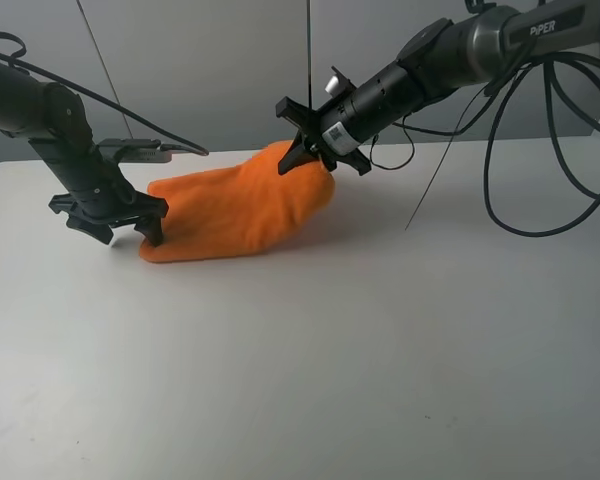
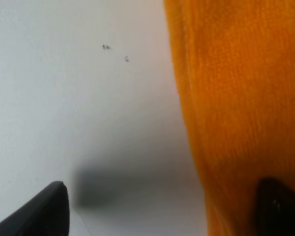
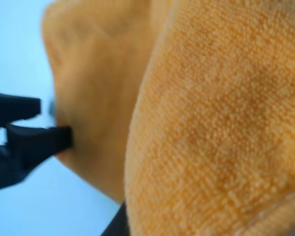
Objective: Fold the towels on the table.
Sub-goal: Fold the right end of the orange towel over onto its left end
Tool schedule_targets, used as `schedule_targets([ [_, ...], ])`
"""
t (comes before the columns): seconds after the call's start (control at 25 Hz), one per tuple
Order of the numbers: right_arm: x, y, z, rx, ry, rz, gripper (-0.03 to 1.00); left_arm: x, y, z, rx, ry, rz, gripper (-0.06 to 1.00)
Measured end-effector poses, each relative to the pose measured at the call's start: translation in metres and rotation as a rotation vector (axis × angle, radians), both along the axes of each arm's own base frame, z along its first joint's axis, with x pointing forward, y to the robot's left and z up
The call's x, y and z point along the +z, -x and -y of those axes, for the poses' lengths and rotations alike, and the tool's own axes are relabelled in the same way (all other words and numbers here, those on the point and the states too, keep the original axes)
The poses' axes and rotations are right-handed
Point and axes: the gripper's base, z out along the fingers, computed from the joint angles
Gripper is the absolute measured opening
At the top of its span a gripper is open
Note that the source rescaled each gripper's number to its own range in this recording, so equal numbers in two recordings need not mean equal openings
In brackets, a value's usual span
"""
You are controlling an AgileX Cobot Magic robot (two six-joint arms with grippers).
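The orange towel (image 1: 235,210) lies bunched on the white table (image 1: 330,350), left of the middle, and its far right end is lifted. My right gripper (image 1: 313,152) is shut on that raised end and holds it above the table. The towel fills the right wrist view (image 3: 211,123), folded over close to the camera. My left gripper (image 1: 125,228) is open and low at the towel's left edge. In the left wrist view its fingers (image 2: 44,211) stand wide apart. The towel's edge (image 2: 236,98) runs between them. The label is hidden.
Black cables (image 1: 540,150) hang from the right arm over the back right of the table. The left arm's black gripper also shows in the right wrist view (image 3: 27,135). The grey wall stands behind the table's far edge.
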Motion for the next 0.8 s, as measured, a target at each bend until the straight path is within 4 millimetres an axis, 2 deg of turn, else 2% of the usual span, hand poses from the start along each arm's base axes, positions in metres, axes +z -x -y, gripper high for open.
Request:
schedule_targets([
  [0.2, 0.013, 0.013, -0.045, 0.041, -0.029, 0.068, 0.08, 0.000, 0.000, 0.000, -0.004, -0.004, 0.002, 0.99],
  [0.32, 0.015, 0.015, -0.063, 0.071, -0.045, 0.090, 0.08, 0.000, 0.000, -0.001, -0.011, -0.012, 0.004, 0.99],
  [0.68, -0.009, 0.011, -0.088, 0.106, -0.090, 0.053, 0.08, 0.000, 0.000, -0.001, -0.019, -0.020, 0.005, 0.99],
  [0.8, -0.011, 0.013, -0.096, 0.144, -0.097, 0.068, 0.08, 0.000, 0.000, -0.002, -0.026, -0.028, 0.006, 0.99],
])
